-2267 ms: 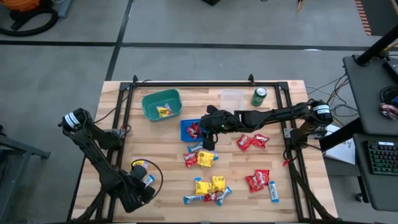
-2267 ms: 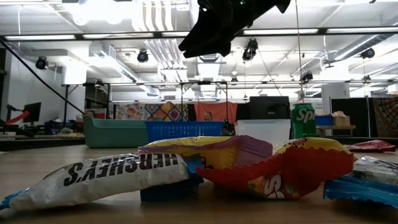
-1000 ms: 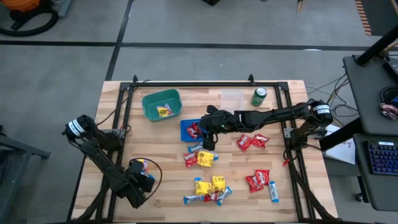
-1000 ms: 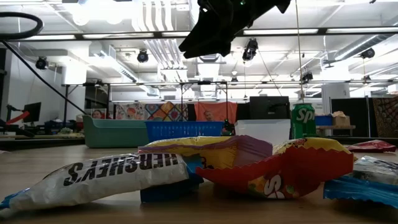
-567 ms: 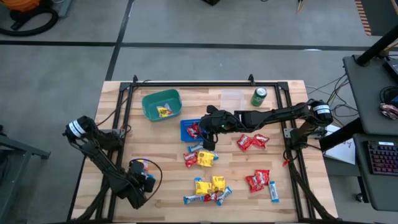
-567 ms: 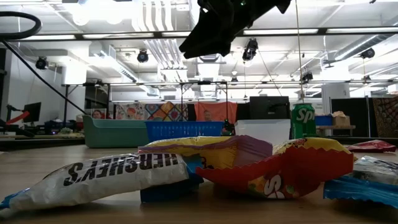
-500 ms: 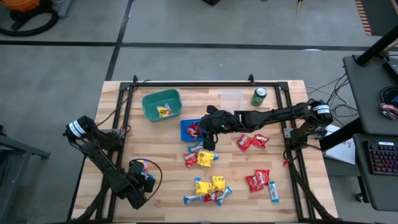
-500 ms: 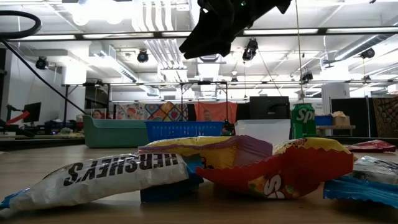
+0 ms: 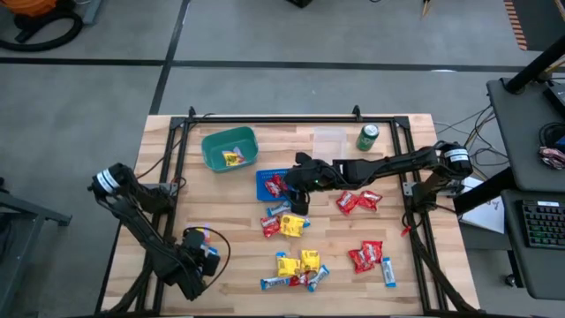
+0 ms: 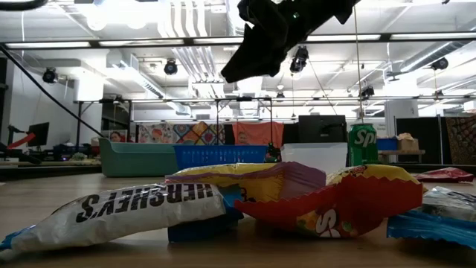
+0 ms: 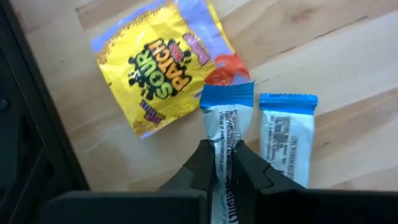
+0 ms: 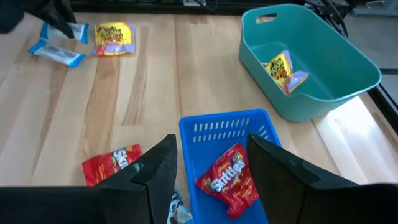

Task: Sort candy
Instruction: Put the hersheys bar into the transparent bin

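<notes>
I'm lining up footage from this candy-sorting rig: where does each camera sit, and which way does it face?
High view: overhead, straight down on the table; both arms show.
Low view: table height, level past a Hershey's bar into the room; the right arm hangs above.
Left wrist view: down on a Sour Patch packet; left tool shut on a blue-and-white bar.
Right wrist view: over the blue basket; right tool open.
Shared: high and right wrist views both show the teal bin.
</notes>
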Robot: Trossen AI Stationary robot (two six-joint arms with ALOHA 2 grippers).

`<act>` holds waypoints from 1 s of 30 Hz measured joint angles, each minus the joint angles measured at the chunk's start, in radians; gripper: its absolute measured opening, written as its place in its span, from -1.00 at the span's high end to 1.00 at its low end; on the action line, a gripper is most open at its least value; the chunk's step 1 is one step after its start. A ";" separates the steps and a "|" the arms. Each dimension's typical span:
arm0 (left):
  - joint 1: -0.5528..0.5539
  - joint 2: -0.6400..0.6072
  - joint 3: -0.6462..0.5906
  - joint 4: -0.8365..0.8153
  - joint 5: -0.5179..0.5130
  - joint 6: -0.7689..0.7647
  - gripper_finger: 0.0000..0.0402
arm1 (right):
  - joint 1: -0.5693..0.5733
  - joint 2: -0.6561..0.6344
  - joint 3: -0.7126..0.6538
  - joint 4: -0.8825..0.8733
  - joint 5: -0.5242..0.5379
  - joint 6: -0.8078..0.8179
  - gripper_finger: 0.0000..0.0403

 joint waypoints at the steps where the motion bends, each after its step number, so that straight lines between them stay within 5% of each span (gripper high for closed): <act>1: 0.000 -0.003 0.002 -0.001 -0.009 0.000 0.97 | 0.000 0.000 -0.004 0.003 0.000 0.000 0.08; 11: 0.000 -0.011 0.069 0.002 -0.190 0.068 1.00 | 0.000 0.000 -0.013 0.019 0.000 -0.001 0.08; 25: 0.014 -0.087 0.147 -0.019 -0.728 0.300 1.00 | 0.000 0.000 -0.013 0.019 -0.009 0.011 0.08; 30: 0.058 -0.092 0.147 -0.070 -0.849 0.348 1.00 | 0.000 0.000 -0.029 0.067 -0.044 0.044 0.08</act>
